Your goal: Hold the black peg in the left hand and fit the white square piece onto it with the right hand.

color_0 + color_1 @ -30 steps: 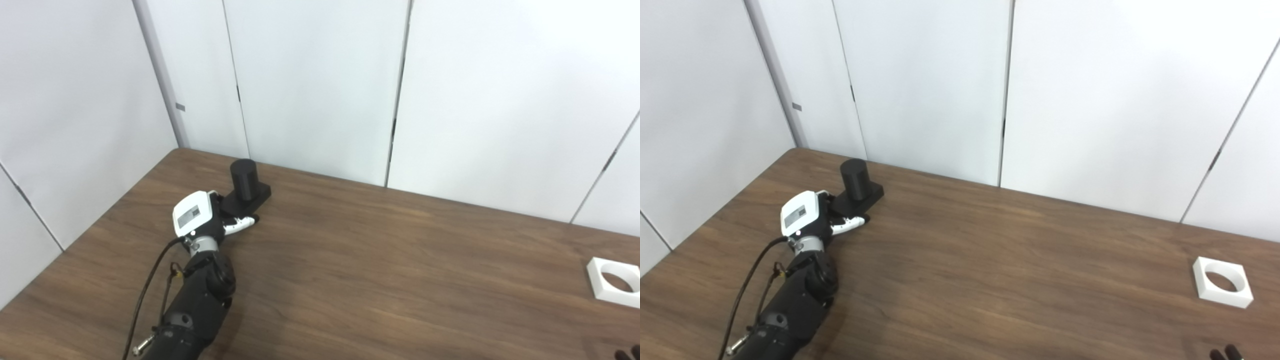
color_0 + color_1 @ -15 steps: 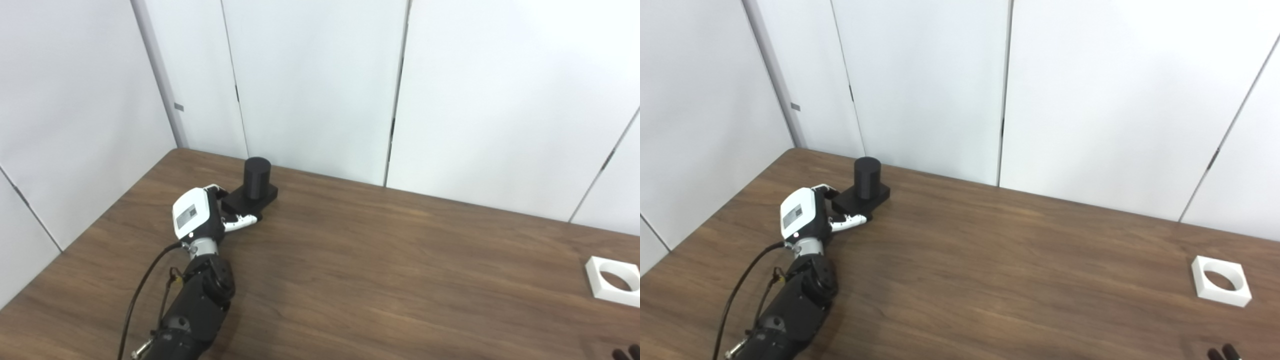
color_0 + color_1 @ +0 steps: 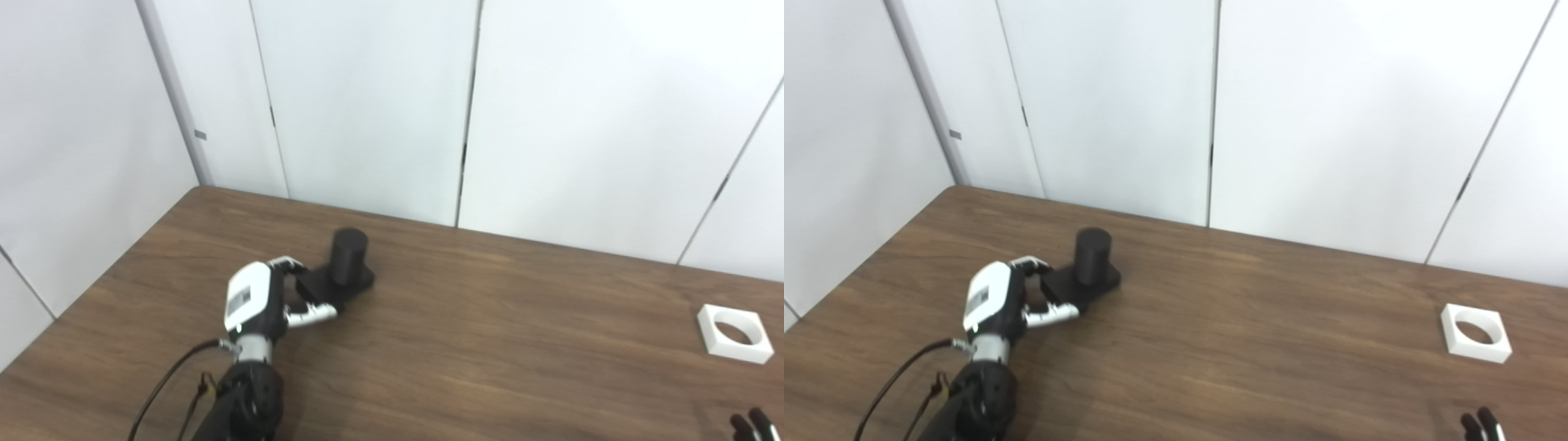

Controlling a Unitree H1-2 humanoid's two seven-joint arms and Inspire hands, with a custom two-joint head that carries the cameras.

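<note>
The black peg [image 3: 349,256] is a short upright cylinder on a flat black base [image 3: 343,285], standing on the brown table [image 3: 490,343] left of the middle. My left hand [image 3: 264,300] has its fingers and thumb closed around the near-left corner of the base. The hand also shows in the right eye view [image 3: 1004,303]. The white square piece [image 3: 734,334], with a round hole, lies flat at the far right. Only the dark fingertips of my right hand [image 3: 751,425] show at the bottom right corner, well short of the white piece.
White wall panels [image 3: 367,110] stand right behind the table's back edge and along its left edge. A black cable [image 3: 165,392] hangs from my left forearm.
My left hand has drawn the black peg away from the back left corner, to the right and nearer to me. The camera has shifted too. The white piece lies as before.
</note>
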